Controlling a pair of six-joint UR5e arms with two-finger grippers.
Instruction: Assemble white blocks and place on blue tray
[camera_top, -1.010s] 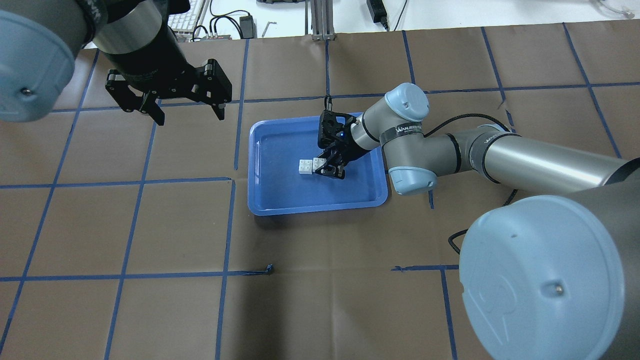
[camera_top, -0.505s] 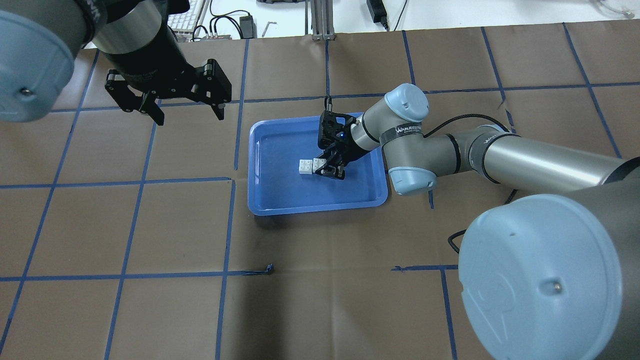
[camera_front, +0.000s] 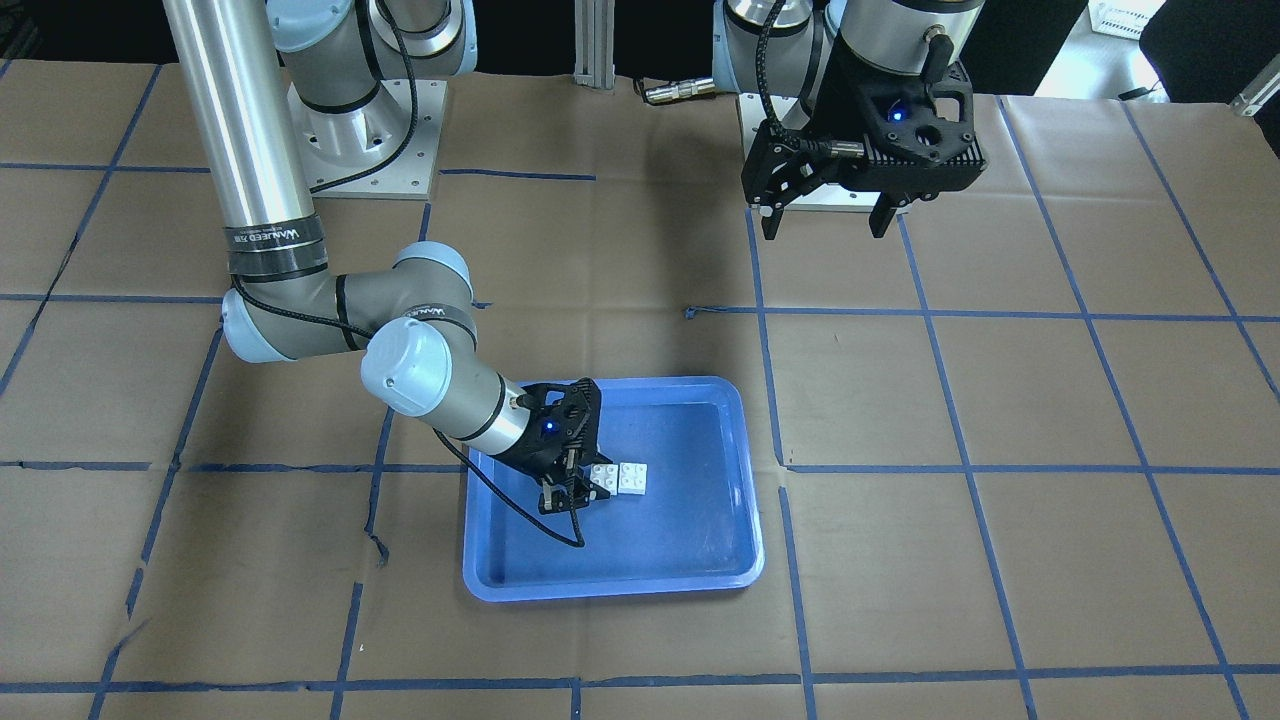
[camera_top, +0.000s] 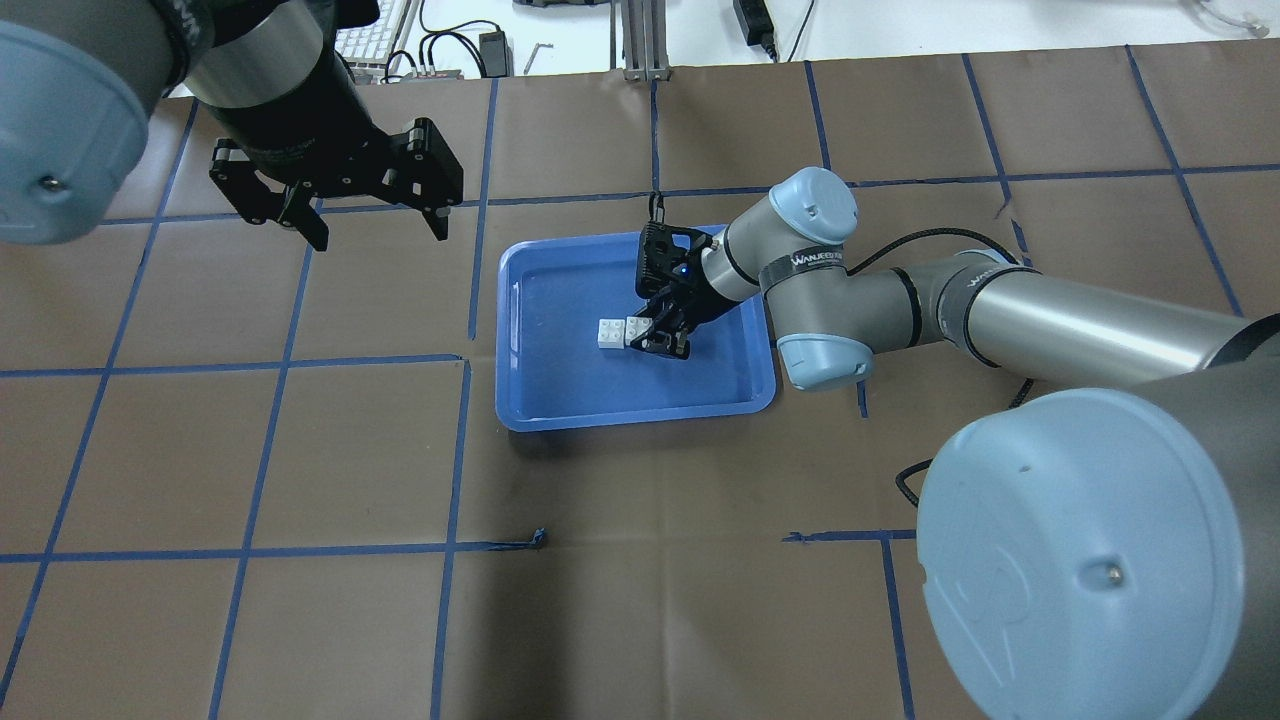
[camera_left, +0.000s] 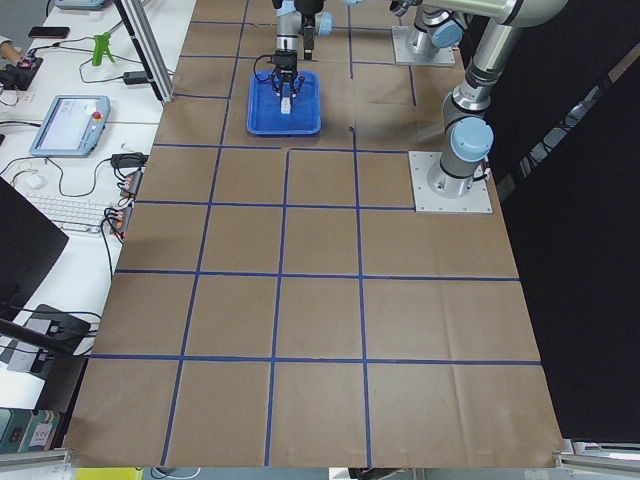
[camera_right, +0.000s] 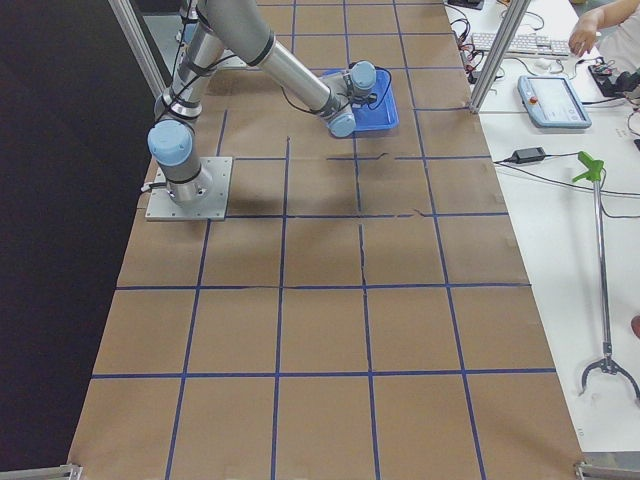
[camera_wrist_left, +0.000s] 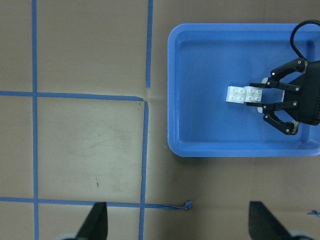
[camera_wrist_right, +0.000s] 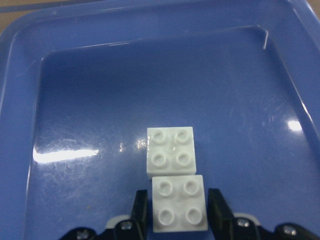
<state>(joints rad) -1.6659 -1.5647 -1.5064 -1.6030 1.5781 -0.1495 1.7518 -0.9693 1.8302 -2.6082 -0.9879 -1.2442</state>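
Two white blocks lie touching end to end on the floor of the blue tray (camera_top: 570, 392), also seen in the front view (camera_front: 650, 560). My right gripper (camera_top: 645, 335) reaches low into the tray and is opening around the near white block (camera_wrist_right: 179, 204), one finger on each side of it. The other white block (camera_wrist_right: 171, 152) sits just beyond it, free. Both blocks show in the left wrist view (camera_wrist_left: 245, 94) and the front view (camera_front: 618, 479). My left gripper (camera_top: 378, 235) is open and empty, held high above the table away from the tray.
The table is covered in brown paper with blue tape grid lines (camera_top: 455, 450). The tray's raised rim (camera_wrist_right: 15, 90) surrounds the blocks. Cables and a keyboard (camera_top: 375, 40) lie past the table's far edge. The arm bases (camera_front: 360, 140) stand at the robot's side.
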